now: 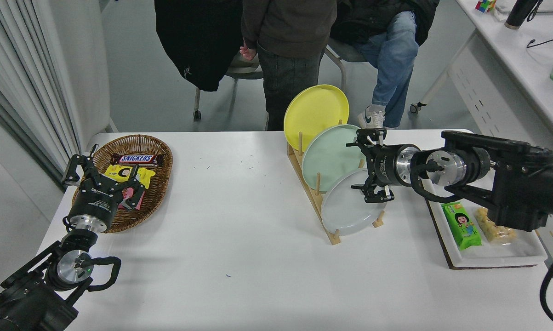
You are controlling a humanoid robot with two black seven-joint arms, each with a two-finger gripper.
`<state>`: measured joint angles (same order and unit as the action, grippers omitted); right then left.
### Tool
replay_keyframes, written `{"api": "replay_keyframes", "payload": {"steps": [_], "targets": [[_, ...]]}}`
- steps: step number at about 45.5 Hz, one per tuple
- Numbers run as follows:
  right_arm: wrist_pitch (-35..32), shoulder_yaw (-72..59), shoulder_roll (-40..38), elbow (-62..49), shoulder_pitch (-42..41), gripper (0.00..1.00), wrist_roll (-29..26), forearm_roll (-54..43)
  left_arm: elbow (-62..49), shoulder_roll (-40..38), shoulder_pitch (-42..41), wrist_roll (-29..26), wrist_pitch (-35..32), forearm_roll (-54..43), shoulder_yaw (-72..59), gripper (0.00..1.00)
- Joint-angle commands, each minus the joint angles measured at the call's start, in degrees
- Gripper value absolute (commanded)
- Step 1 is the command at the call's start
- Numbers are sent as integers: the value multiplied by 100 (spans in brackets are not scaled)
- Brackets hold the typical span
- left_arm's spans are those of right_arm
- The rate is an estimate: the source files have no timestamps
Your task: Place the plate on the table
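The pale grey plate [347, 209] stands on edge in the front slot of a wooden rack [312, 195], in front of a mint-green plate [330, 154] and a yellow plate [314, 110]. My right gripper [367, 166] comes in from the right, open, its fingers spread wide at the grey plate's upper right rim; one finger is up by the green plate, the other overlaps the grey rim. My left gripper [102, 177] is open and parked at the lower left over a wicker basket. The white table [239, 239] lies under everything.
The wicker basket [156, 193] holds a Snickers bar and snack packs at the left. A white tray [497, 253] with a green pack and a snack bag lies at the right under my right arm. People stand and sit at the far side.
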<state>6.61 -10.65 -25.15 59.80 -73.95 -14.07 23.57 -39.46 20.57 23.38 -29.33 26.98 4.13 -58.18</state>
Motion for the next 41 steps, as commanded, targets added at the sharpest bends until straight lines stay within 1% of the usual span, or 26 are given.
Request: {"api": "replay_keyframes", "payload": {"steps": [1,19,22,26,32,41], "targets": [[-20,28,-34,6,29,90,-149,-160,0,0,0,-2,0,0,0,98],[-37,36,-130,6,12,91,-158,-344,0,0,0,-2,0,0,0,98],[-37,45,-148,6,3,88,-158,-344,0,0,0,-2,0,0,0,98],[-81,54,-192,6,3,88,-158,-344,0,0,0,-2,0,0,0,98],[-230,63,-218,15,21,90,-105,-344,0,0,0,-2,0,0,0,98],[-239,54,-218,-3,38,90,-70,-353,0,0,0,-2,0,0,0,98]]}}
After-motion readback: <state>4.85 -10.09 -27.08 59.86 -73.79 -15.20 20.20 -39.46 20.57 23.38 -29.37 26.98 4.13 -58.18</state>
